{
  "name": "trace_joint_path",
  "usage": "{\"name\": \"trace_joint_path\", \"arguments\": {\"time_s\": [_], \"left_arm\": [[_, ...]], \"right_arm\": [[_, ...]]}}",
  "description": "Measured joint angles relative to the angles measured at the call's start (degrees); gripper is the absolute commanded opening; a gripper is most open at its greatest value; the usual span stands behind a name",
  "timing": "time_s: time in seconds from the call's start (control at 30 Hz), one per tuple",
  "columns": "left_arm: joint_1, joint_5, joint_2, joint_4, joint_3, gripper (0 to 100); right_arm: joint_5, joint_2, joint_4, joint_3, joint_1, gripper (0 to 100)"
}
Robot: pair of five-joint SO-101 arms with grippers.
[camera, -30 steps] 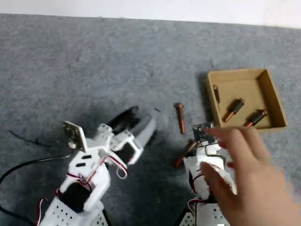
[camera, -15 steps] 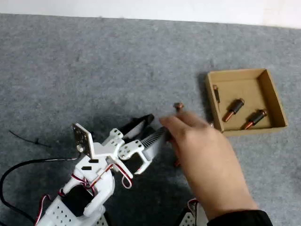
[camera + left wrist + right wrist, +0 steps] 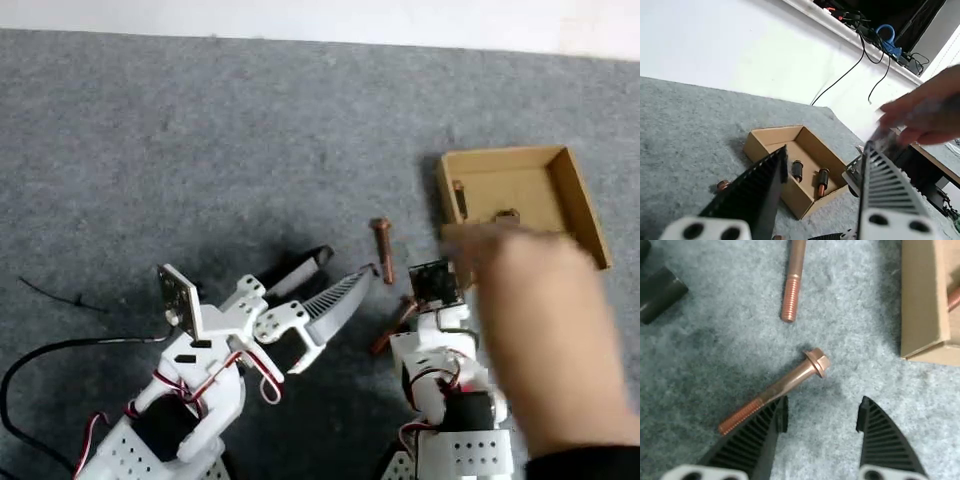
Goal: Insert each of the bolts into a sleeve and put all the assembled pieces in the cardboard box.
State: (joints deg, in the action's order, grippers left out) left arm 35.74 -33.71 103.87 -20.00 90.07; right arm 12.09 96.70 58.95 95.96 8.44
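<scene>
The shallow brown cardboard box [image 3: 575, 195] sits on the grey carpeted table [image 3: 200, 130], at about 1 o'clock from the right arm. The left wrist view shows two assembled pieces inside it, lying side by side: one copper bolt in a short black sleeve [image 3: 798, 170] and a second black-sleeved piece [image 3: 822, 179]. From above, a thin bare copper bolt [image 3: 460, 197] lies along the box's 9 o'clock wall. A person's blurred hand [image 3: 545, 320] covers the box's 6 o'clock edge and part of the right arm.

Two bolts lie loose on the carpet. A long copper flange-head bolt [image 3: 785, 387] lies slanted, its head toward 1 o'clock in the high view. A straight copper bolt [image 3: 383, 250] lies at 9 o'clock from the box, head at its 12 o'clock end.

The right gripper [image 3: 823, 405] is spread wide and grips nothing; the flange-head bolt's shank lies just beside one fingertip. The left gripper [image 3: 826, 149] is part open and is empty, with one fingertip near the straight bolt.
</scene>
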Motion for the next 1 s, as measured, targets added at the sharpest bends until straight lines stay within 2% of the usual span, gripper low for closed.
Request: {"name": "trace_joint_path", "arguments": {"time_s": [0.4,0.7,1.0], "left_arm": [[-0.6,0.0,0.0,0.0,0.4,23],[-17.2,0.0,0.0,0.0,4.5,23],[-25.8,0.0,-0.1,0.0,6.0,23]], "right_arm": [[0.0,1.7,0.0,0.0,0.0,20.6],[0.0,1.7,0.0,0.0,0.0,20.6],[0.0,1.7,0.0,0.0,0.0,20.6]]}}
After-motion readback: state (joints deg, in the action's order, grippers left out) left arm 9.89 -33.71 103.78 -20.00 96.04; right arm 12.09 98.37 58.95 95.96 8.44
